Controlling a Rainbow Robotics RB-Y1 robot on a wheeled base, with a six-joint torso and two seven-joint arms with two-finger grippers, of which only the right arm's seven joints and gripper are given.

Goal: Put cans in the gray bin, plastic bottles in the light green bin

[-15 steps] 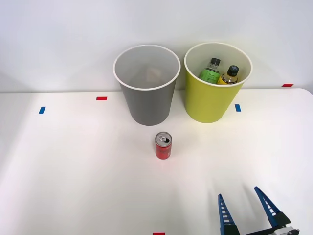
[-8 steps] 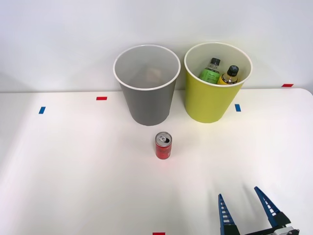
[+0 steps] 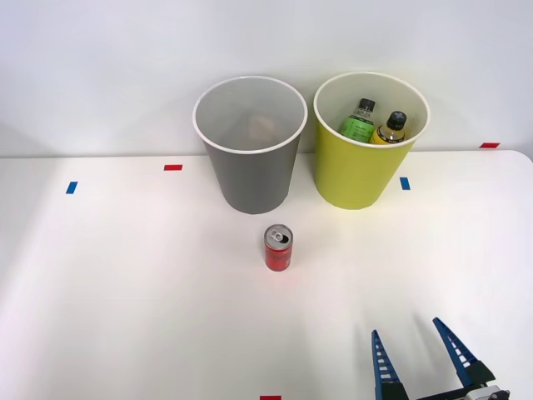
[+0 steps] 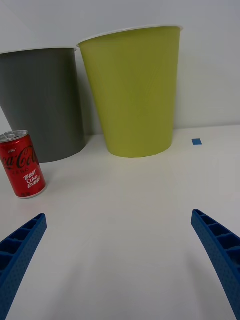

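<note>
The red can [image 3: 278, 247] stands upright on the white tabletop [image 3: 133, 292], a little right of and below the frame's centre in the front view, its silver pull-tab top facing up. It is free of any grip and sits just in front of the gray bin [image 3: 250, 158], which rises at the upper middle of the frame. Inside that bin a pale, faint shape shows near the bottom; what it is cannot be told. Just right of it, close but not touching, stands the light green bin [image 3: 366, 167]. Two plastic bottles with black caps lean inside it: the green-label bottle [image 3: 360, 121] and, beside it to the right, the yellow-orange bottle [image 3: 390, 129].

The right gripper [image 3: 416, 350] is low in the lower right of the frame, well apart from the can and from both bins. Its blue ribbed jaws are spread wide apart and hold nothing.

In the right wrist view the red can [image 4: 22, 165] shows at the left, in front of the gray bin [image 4: 45, 100], with the light green bin [image 4: 135, 90] at the centre. Small blue and red tape marks [image 3: 172, 167] lie on the tabletop.
</note>
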